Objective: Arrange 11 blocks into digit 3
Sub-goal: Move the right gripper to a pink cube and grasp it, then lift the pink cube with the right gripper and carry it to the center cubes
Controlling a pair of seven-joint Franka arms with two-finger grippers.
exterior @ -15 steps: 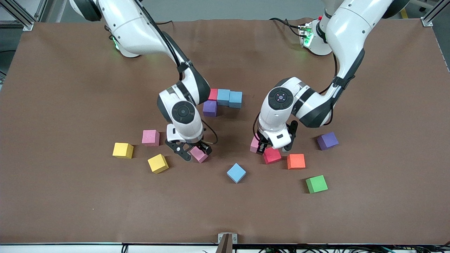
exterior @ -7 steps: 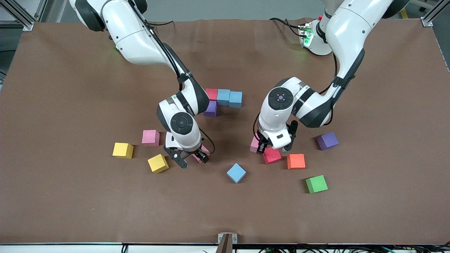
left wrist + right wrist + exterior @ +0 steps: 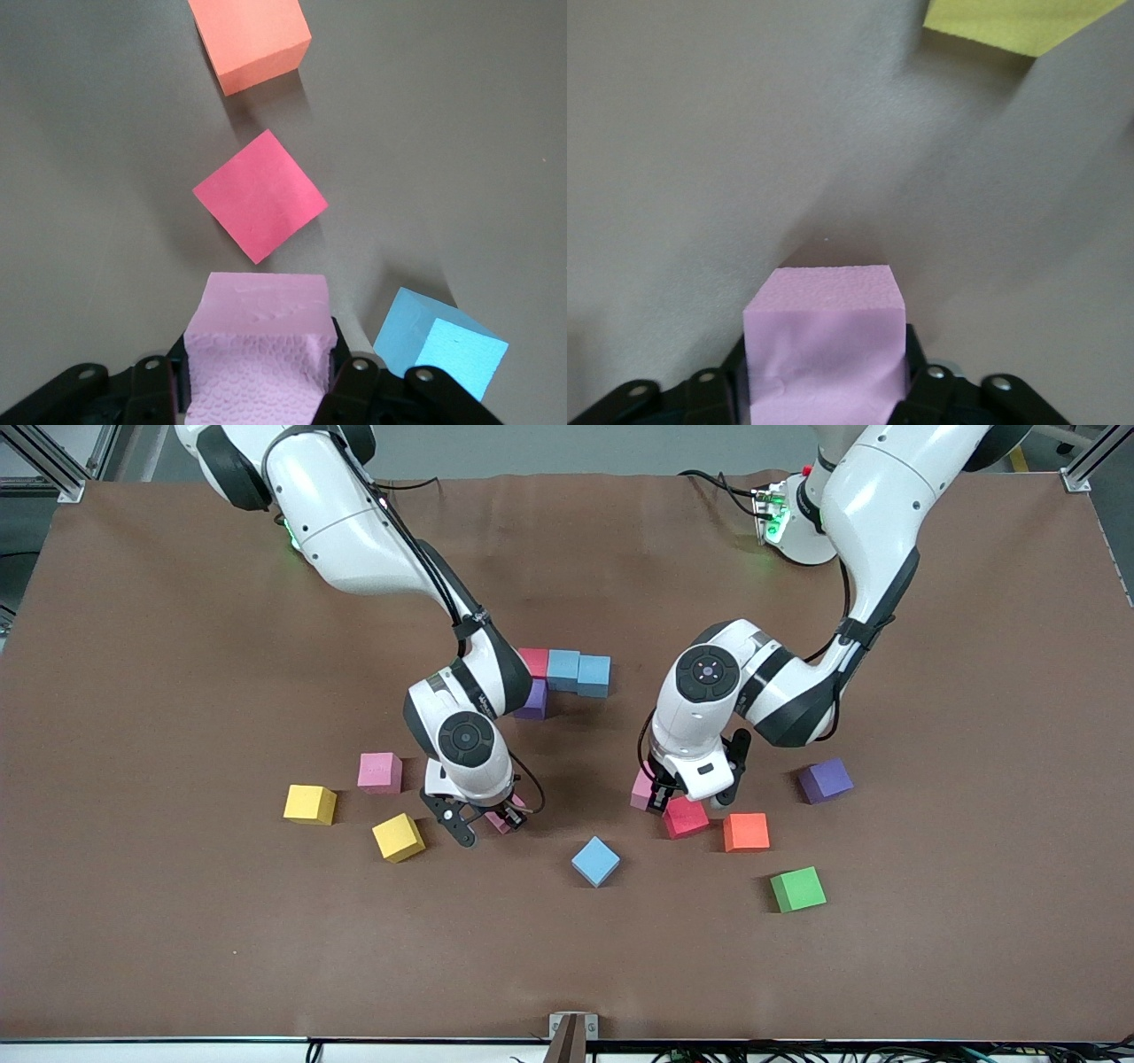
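A pink foam cube (image 3: 257, 354) is pinched in the left gripper (image 3: 660, 795), well above the brown table (image 3: 177, 646), beside a red foam cube (image 3: 687, 817). A second pink foam cube (image 3: 826, 345) is pinched in the right gripper (image 3: 485, 822) near mid-table. Four joined cubes (image 3: 567, 673) of the digit 3 are seen toward the robots' edge.

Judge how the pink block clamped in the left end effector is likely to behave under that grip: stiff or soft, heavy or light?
Probably soft: the pink block looks pinched in between the fingers of the left end effector. Likely light for its size, since its pitted surface suggests foam. Being a flat-faced cube, it should rest steadily rather than roll once set down.
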